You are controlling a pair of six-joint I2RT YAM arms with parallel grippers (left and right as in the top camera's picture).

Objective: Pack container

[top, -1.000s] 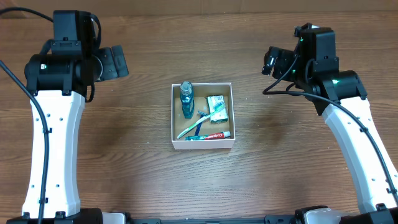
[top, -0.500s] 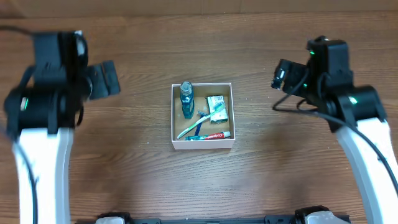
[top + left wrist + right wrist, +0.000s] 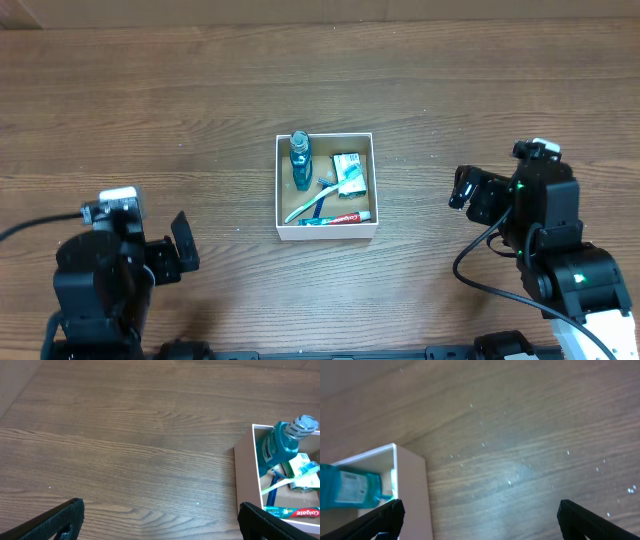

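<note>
The container [image 3: 326,232] is a shallow white-walled square box at the table's middle. It holds a blue mouthwash bottle [image 3: 300,160], a green-and-white packet [image 3: 349,171], a toothbrush, a blue razor and a red toothpaste tube [image 3: 340,217]. My left gripper [image 3: 184,246] is open and empty, high at the front left, well left of the box. My right gripper [image 3: 462,188] is open and empty, at the right of the box. The left wrist view shows the box wall [image 3: 246,485] and bottle [image 3: 280,445]; the right wrist view shows a box wall [image 3: 412,495] and the bottle [image 3: 350,491].
The brown wooden table [image 3: 200,110] surrounds the box. A cardboard-coloured strip runs along the far edge [image 3: 320,10].
Both arms have pulled back from the far side toward the table's front. The left moved from upper left to front left; the right moved toward the front right. The box's contents are unchanged.
</note>
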